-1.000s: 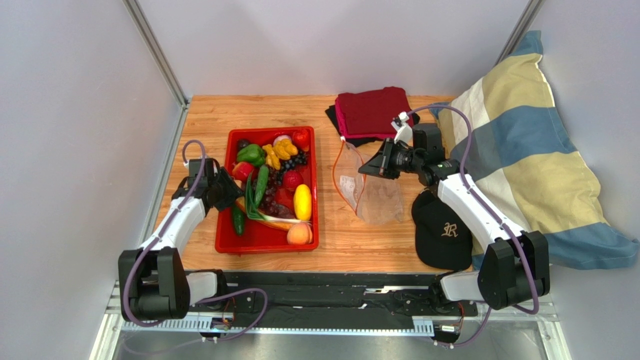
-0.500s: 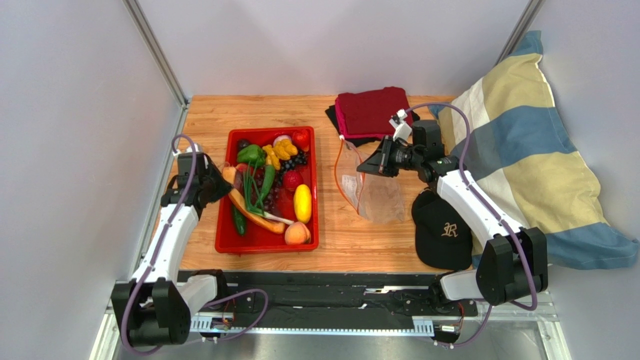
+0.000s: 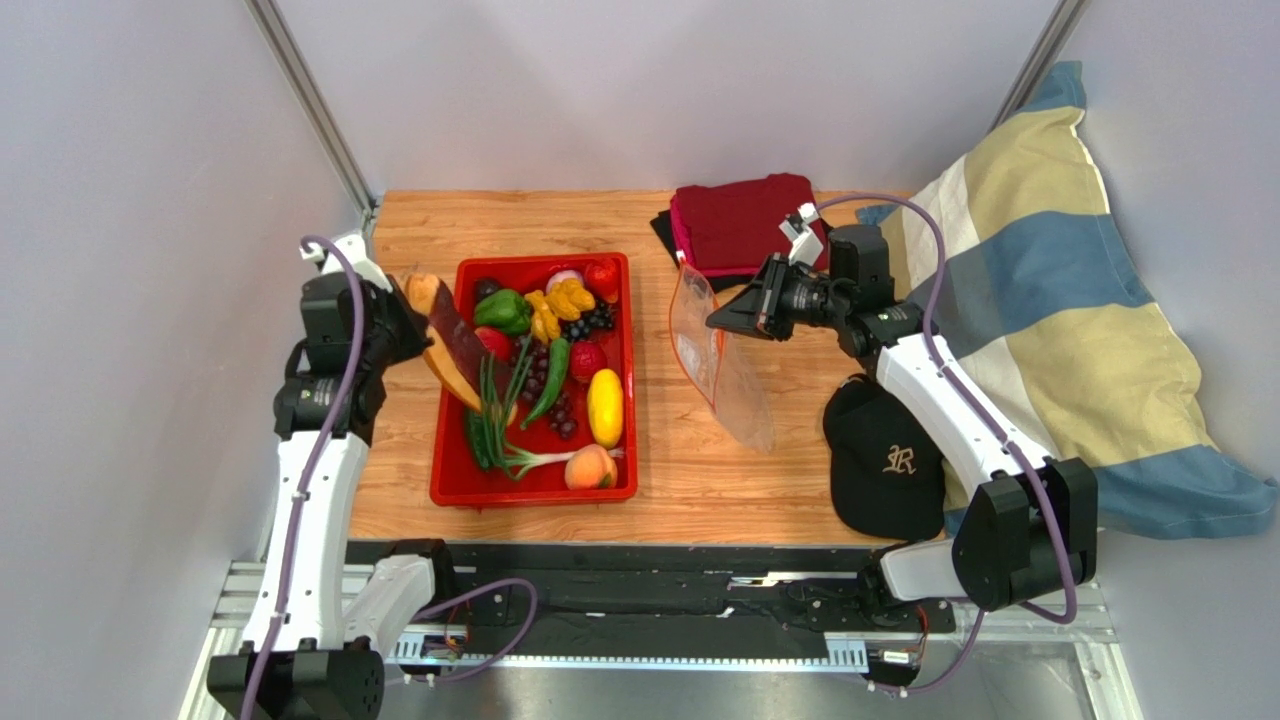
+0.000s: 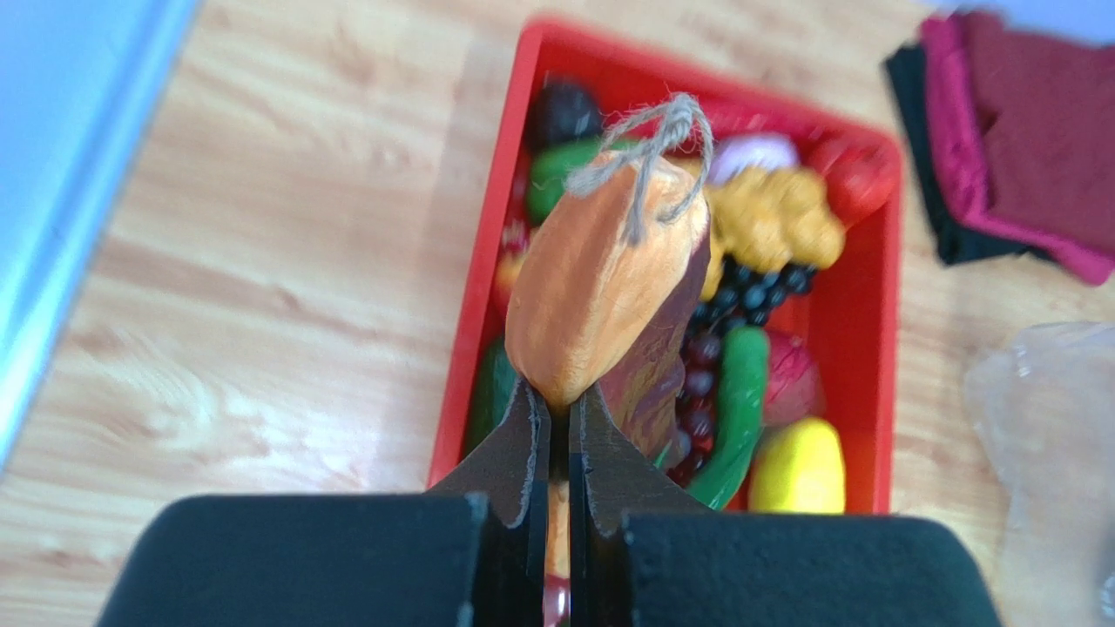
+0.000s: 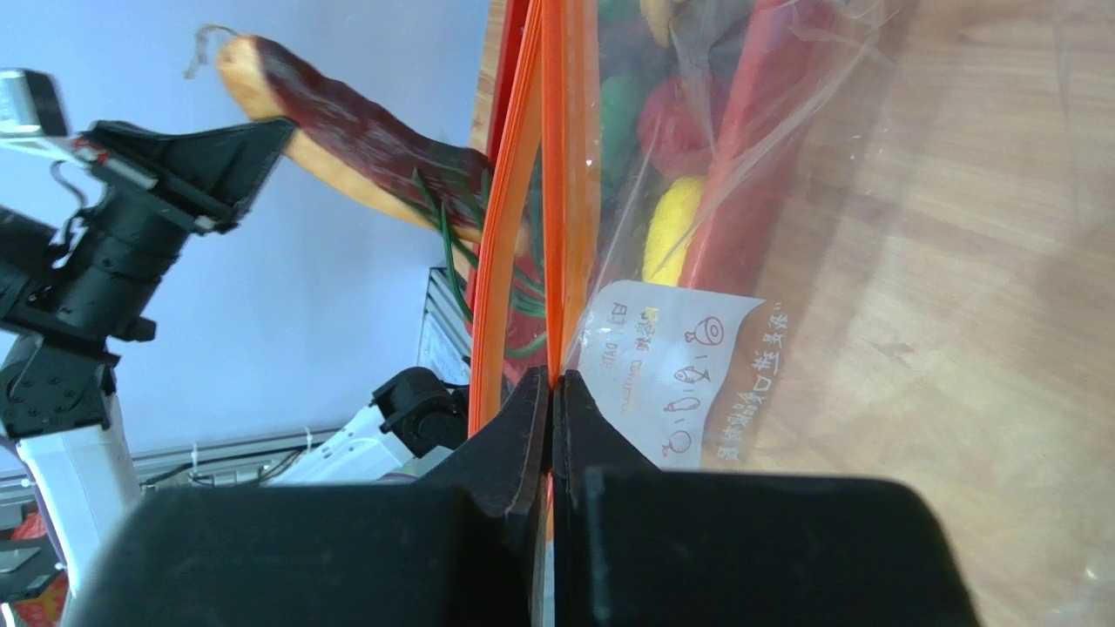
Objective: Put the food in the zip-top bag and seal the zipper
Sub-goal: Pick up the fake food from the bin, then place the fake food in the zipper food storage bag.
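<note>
- The left gripper point(image 3: 413, 333) is pinching near the upper end of a long, glossy orange and dark red toy food piece point(image 3: 455, 348), with its jaws pressed together on it.
- That piece is being held in the air, tilted, with a twine loop point(image 4: 651, 135) at its upper end. From overhead it is crossing the left wall of the red plastic tray point(image 3: 534, 494).
- The rest of the toy food is lying in the tray: a green pepper point(image 3: 504, 311), a yellow lemon point(image 3: 604, 405), purple grapes point(image 3: 561, 408), a green chilli point(image 3: 550, 368) and an orange peach point(image 3: 591, 468) at the near end.
- The right gripper point(image 3: 721, 320) is clamping the orange-red zipper strip point(image 3: 673, 318) of the clear, thin zip-top bag point(image 3: 729, 383), with its fingers closed tight on the strip, as its wrist view shows point(image 5: 551, 392).
- The bag is hanging from that grip just right of the tray, raised, with its lowest corner down by the wooden table point(image 3: 691, 480).
- In the right wrist view the two orange edges of the strip are standing slightly apart above the fingers, so the mouth is gaping a little.
- A black cap point(image 3: 887, 465) is lying near the bag on its right. Folded dark red cloths point(image 3: 744, 225) are sitting at the far edge, with a striped blue and cream pillow point(image 3: 1052, 300) to the right of them.
</note>
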Robot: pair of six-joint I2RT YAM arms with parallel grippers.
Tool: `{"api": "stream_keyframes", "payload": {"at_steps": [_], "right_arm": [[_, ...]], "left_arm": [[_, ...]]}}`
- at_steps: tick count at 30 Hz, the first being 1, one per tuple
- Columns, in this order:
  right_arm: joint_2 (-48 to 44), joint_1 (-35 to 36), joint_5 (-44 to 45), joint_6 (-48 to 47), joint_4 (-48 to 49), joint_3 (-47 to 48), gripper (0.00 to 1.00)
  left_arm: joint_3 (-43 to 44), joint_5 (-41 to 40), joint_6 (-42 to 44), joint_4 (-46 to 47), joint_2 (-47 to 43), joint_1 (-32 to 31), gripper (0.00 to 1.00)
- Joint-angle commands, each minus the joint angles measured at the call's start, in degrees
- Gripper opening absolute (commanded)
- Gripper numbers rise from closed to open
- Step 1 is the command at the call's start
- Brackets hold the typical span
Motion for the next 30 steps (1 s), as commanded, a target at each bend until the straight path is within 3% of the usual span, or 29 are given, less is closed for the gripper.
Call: {"api": "stream_keyframes", "payload": {"at_steps": [1,9,17,24,30], "right_arm": [[-1.42,0.2,-0.81,5.54,5.82,2.67,0.0],[-1.51,1.96,3.49,5.46,4.95,4.34,0.0],[-0.72,6.35,17.54,4.93,-2.86,9.17,0.0],[0.6,9.08,29.14,5.2,-7.7,12.25,0.0],[2.44,10.13,34.33,4.05,-9.45,14.27,0.0]], "left_arm": [[9.73,-0.62,5.3,1.96,-2.44,0.03,0.0],[25.37,4.39,2.49,1.87,1.34,-3.04,0.0],[37.93,-2.89,2.4,1.96,11.0,-22.44,0.0],[48.14,-6.86,-0.05,-0.05,20.76,-31.51,0.0],[57.11,-8.61,-3.31,-3.05,28.93,-35.38,0.0]]}}
